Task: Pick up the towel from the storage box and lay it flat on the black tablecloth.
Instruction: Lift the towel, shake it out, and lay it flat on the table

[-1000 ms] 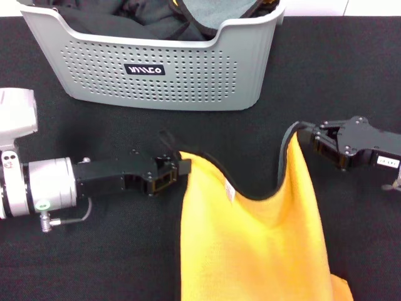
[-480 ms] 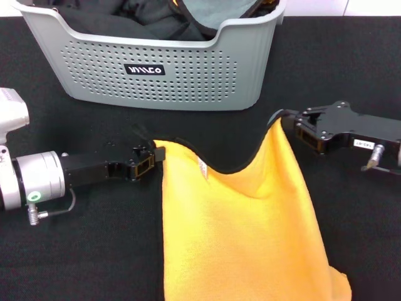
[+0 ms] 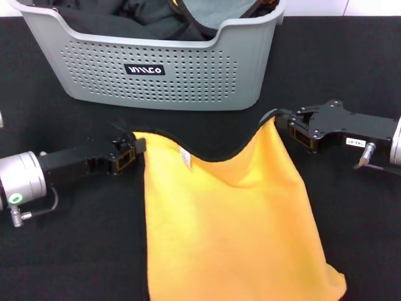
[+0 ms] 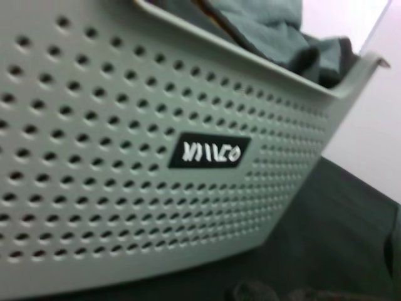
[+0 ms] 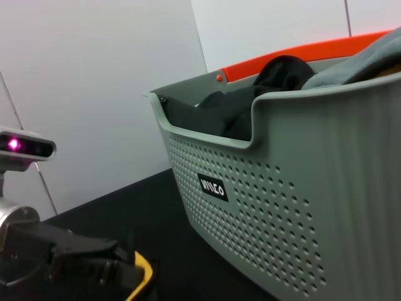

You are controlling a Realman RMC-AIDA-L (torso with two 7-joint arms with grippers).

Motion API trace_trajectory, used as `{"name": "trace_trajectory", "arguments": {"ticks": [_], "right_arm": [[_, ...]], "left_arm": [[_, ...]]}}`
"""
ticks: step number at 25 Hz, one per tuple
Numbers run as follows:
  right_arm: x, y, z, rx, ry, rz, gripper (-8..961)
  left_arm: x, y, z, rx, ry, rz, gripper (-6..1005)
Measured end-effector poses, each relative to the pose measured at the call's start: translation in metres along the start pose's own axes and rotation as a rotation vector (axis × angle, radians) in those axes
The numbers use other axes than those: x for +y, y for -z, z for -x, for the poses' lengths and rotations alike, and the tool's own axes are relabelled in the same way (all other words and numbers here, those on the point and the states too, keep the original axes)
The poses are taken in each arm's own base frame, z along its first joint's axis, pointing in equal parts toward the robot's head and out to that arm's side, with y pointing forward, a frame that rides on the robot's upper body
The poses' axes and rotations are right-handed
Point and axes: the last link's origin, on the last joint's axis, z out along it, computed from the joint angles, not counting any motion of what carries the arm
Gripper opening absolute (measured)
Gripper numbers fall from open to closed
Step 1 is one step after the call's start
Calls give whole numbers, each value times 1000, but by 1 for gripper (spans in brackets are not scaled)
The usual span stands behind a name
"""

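Note:
The yellow-orange towel (image 3: 232,219) is spread on the black tablecloth (image 3: 56,257) in front of the storage box (image 3: 188,81). Its far edge sags between my two grippers. My left gripper (image 3: 133,149) is shut on the towel's far left corner. My right gripper (image 3: 283,125) is shut on its far right corner. A small white label (image 3: 185,157) sits near the far edge. The left wrist view shows the box wall (image 4: 94,188) close up. The right wrist view shows the box (image 5: 301,207), my left gripper (image 5: 119,266) and a towel corner (image 5: 144,274).
Dark grey and black fabrics (image 3: 156,19) fill the box. The box stands a short way beyond both grippers. An orange edge (image 5: 301,53) shows behind the box in the right wrist view. The tablecloth runs wide on both sides of the towel.
Both grippers have moved to the left and toward the box, carrying the towel's corners with them. The far edge sags less and the towel lies wider and flatter.

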Motion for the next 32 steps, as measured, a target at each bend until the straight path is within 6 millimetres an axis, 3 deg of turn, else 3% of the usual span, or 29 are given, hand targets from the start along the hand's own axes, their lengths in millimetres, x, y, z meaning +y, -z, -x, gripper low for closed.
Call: {"name": "trace_trajectory", "arguments": {"ticks": [11,32], "right_arm": [[-8,-7,0,34,15,-52,97],[-15,-44,7,157,58,-117,102]], "left_arm": [[-8,-1,2,-7,-50,-65,15],[-24,-2,-3,-11,-173,-212,15]]}}
